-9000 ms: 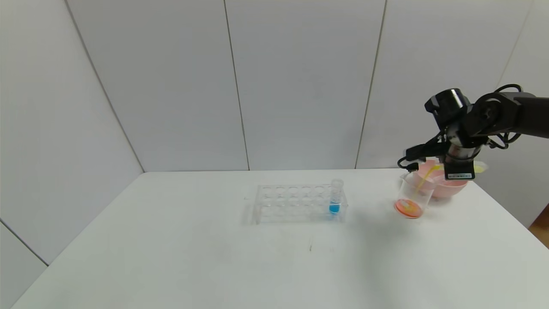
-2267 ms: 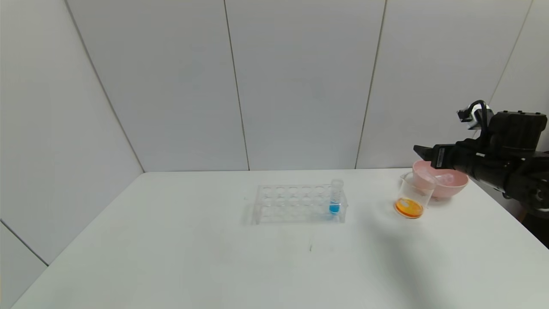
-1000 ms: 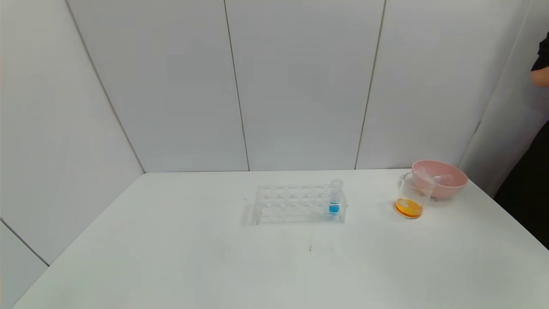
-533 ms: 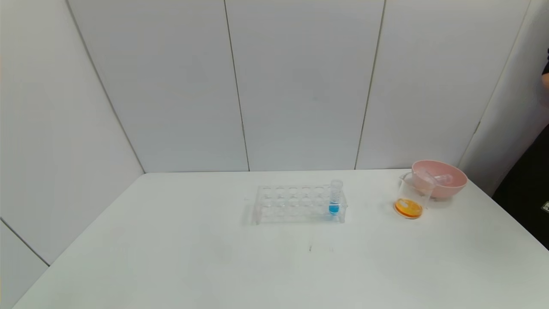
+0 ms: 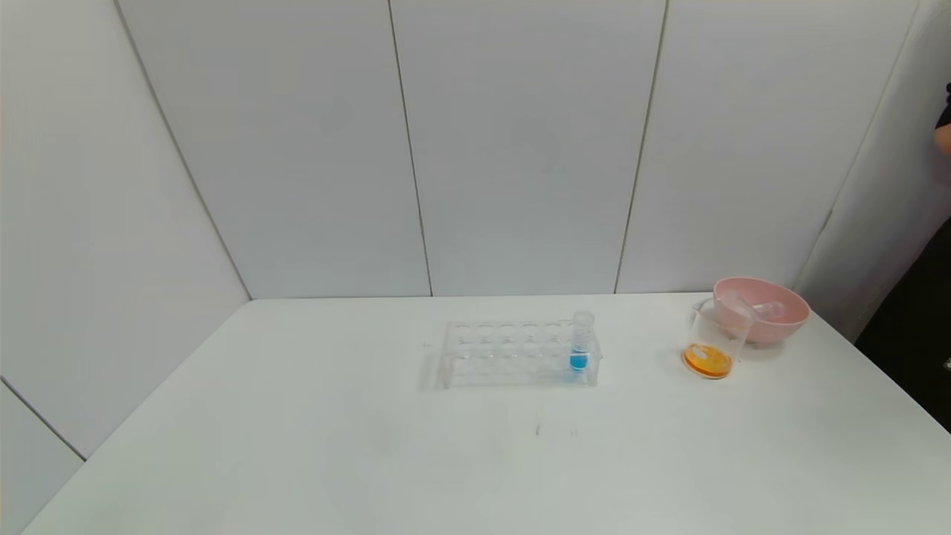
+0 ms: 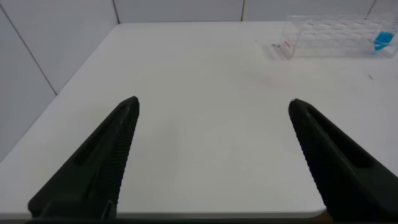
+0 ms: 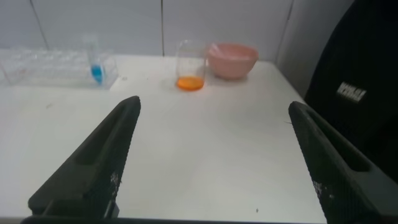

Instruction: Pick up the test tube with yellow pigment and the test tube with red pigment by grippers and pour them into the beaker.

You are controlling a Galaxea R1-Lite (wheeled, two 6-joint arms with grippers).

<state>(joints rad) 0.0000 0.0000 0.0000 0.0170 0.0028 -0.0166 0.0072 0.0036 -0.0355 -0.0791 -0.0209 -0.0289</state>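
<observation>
The beaker (image 5: 713, 343) stands at the table's far right and holds orange liquid at its bottom; it also shows in the right wrist view (image 7: 191, 65). No tube with yellow or red liquid shows; two empty clear tubes (image 5: 758, 306) lie in the pink bowl (image 5: 784, 325) right behind the beaker. Both arms are out of the head view. My left gripper (image 6: 214, 101) is open and empty over the table's near left edge. My right gripper (image 7: 214, 102) is open and empty over the table's near right edge, well short of the beaker.
A clear tube rack (image 5: 513, 353) stands mid-table with one blue-liquid tube (image 5: 581, 343) at its right end. A person in dark clothes (image 7: 360, 93) stands past the table's right side. The pink bowl (image 7: 233, 59) sits close to the table's right rear corner.
The right arm, which poured yellow liquid into the beaker and then hung over the bowl, has drawn back out of the head view. The beaker's liquid has gone from red to orange.
</observation>
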